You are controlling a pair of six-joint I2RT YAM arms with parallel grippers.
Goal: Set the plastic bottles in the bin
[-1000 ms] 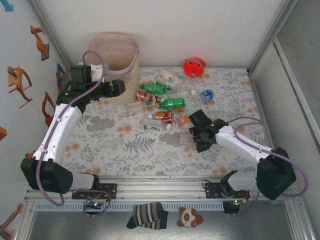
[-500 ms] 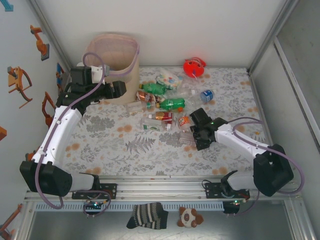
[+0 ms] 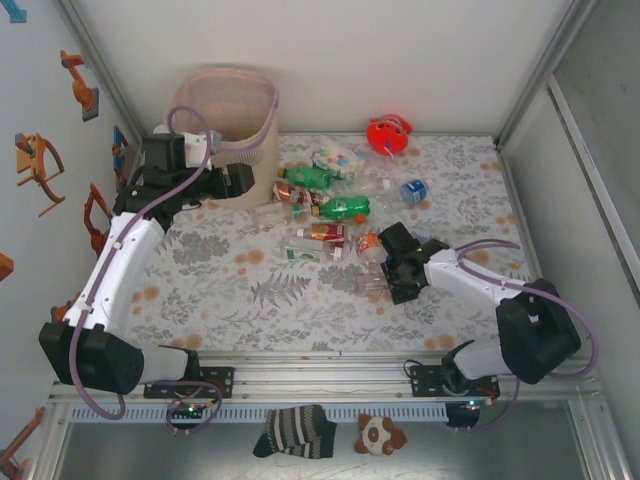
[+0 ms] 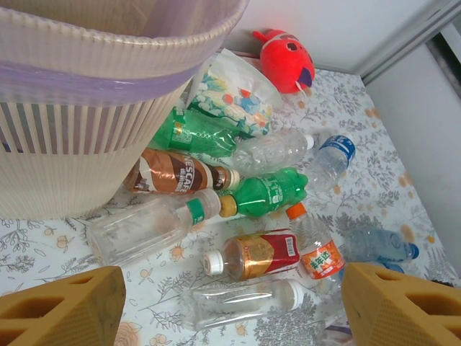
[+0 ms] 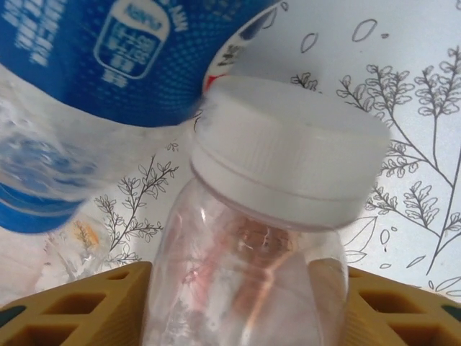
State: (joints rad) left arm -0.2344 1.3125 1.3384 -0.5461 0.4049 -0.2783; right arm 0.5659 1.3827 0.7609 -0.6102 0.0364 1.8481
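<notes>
Right gripper (image 5: 245, 310) is straddling a clear white-capped bottle (image 5: 248, 238) at lower centre, its fingers (image 5: 79, 303) flanking both sides; cannot tell if it's actually clamping. Blue-labelled bottle (image 5: 86, 65) is crowding in from upper left. Left gripper (image 4: 230, 310) is hanging wide open and empty, just beside the bin (image 4: 72, 144) at upper left. Plastic bottles (image 3: 330, 210) are lying piled at centre frame, with red toy (image 3: 388, 133) and packet (image 3: 335, 158) above them.

Far-left corner of counter (image 3: 220, 290): bin (image 3: 225, 130), left gripper (image 3: 235, 178) just before it. Right of bin, mid-counter: heaped bottles (image 3: 325, 215). Behind heap: packet (image 3: 335, 158), round toy (image 3: 388, 134) farther back. At heap's near-right edge: right gripper (image 3: 385, 268), single bottle (image 5: 245, 274) between its fingers.
</notes>
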